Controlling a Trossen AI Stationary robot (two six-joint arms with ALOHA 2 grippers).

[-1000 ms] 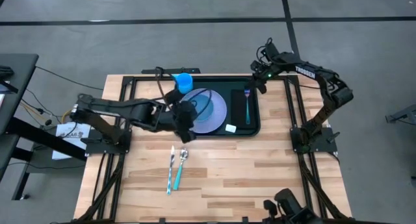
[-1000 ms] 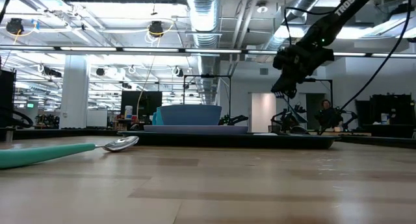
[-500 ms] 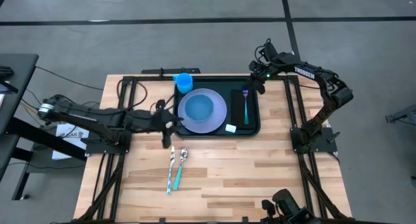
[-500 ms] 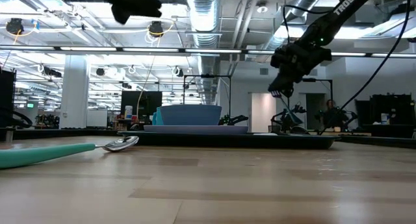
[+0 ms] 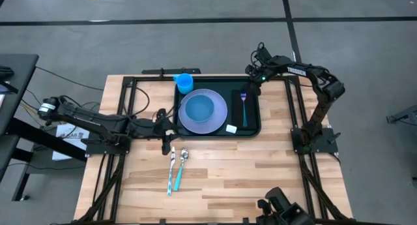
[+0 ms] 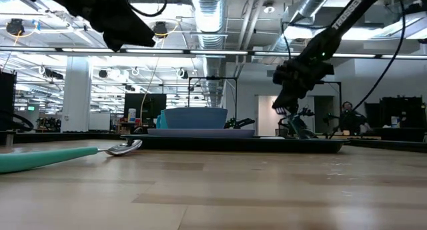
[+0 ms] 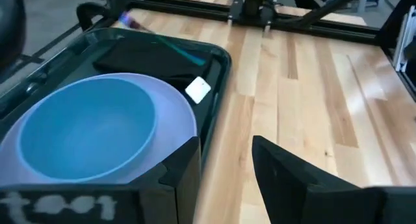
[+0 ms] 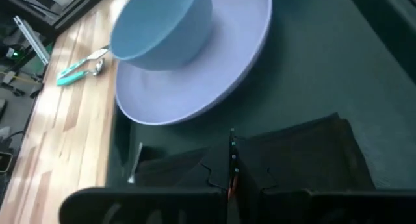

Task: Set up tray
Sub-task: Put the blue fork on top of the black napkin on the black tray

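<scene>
The tray sat at the table's twelve o'clock holding a plate, bowl, cup and fork, the closed right gripper above its napkin, the empty, parted left gripper at its eight o'clock near a knife and spoon.

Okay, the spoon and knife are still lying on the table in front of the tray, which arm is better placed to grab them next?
Probably the left. Its end effector, open and empty, hangs beside the spoon and knife. The right end effector is shut, over the tray's far corner.
</scene>
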